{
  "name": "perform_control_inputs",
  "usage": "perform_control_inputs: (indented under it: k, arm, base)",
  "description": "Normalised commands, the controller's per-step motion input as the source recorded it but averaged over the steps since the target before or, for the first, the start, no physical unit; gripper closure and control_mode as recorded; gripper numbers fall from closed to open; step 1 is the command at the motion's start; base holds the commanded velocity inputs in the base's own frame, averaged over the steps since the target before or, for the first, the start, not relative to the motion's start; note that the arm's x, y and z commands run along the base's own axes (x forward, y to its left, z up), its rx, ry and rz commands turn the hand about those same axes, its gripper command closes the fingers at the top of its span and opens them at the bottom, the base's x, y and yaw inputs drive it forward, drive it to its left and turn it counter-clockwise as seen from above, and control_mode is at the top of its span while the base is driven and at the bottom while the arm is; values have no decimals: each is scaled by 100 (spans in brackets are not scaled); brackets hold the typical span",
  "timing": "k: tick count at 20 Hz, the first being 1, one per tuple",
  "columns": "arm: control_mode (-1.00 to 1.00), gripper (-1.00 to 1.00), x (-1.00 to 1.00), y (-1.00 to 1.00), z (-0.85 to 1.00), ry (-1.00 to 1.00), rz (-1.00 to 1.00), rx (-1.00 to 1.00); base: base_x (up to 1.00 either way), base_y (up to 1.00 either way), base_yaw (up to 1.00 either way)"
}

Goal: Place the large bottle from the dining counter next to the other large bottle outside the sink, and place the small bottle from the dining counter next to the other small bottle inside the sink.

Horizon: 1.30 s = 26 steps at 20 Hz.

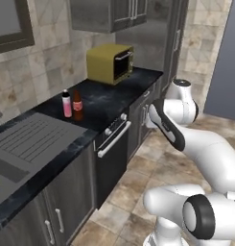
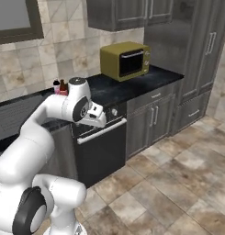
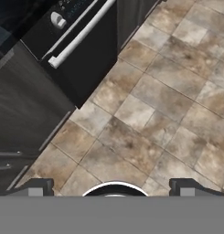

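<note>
left base view shows the brown bottle (image 1: 77,104) beside the pink bottle (image 1: 66,104); end effector (image 3: 114,191) empty, fingers apart; next it should fetch the small bottle carefully.

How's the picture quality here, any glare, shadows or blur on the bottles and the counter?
Left base view: even, soft light; the pink bottle and brown bottle are small and a bit soft, the black counter has faint sheen, no hard glare. Right base view: the arm covers most of the bottles; the microwave is clear. Hand view: floor tiles slightly blurred, the claw open.
</note>
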Motion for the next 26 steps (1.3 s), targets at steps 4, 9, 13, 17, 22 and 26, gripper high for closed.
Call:
perform_control_inputs:
  k: [4,9,13,17,22,26]
  arm:
    - [100,-100,0,0,0,0,0,0]
    - [100,-100,0,0,0,0,0,0]
    - [100,-100,0,0,0,0,0,0]
    - [100,-100,0,0,0,0,0,0]
    - [100,-100,0,0,0,0,0,0]
    - [100,-100,0,0,0,0,0,0]
  base:
    - [-31,-16,24]
    - [0,0,26]
    - [0,0,41]
    - [0,6,45]
    - [0,11,47]
    - [0,13,47]
